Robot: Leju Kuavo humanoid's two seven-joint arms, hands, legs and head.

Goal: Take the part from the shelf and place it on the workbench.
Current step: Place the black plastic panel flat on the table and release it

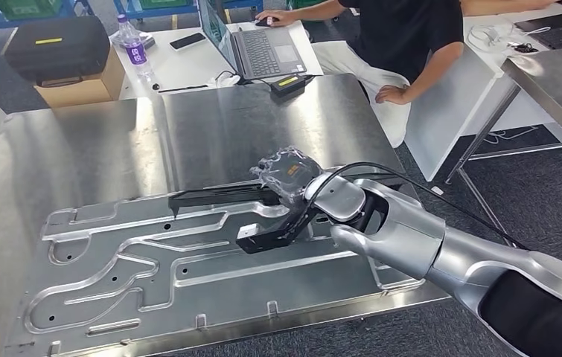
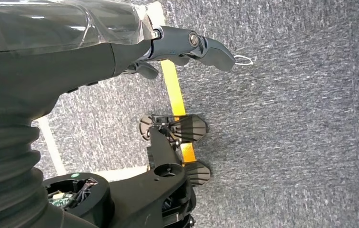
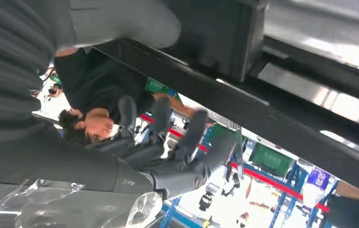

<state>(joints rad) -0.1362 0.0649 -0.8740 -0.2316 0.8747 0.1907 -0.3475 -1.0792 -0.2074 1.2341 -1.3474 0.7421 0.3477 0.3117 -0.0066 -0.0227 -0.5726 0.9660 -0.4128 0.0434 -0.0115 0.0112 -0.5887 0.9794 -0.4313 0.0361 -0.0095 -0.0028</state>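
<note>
No legible text. Purple label on bottle (image 1: 135,50), yellow strip on black case (image 1: 56,47), purple sign (image 3: 318,177): all too small or blurred.

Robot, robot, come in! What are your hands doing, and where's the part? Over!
Right hand gripping the black part, low over the workbench. Left hand hanging empty above the floor. Grooved metal plate lying right underneath the part.
</note>
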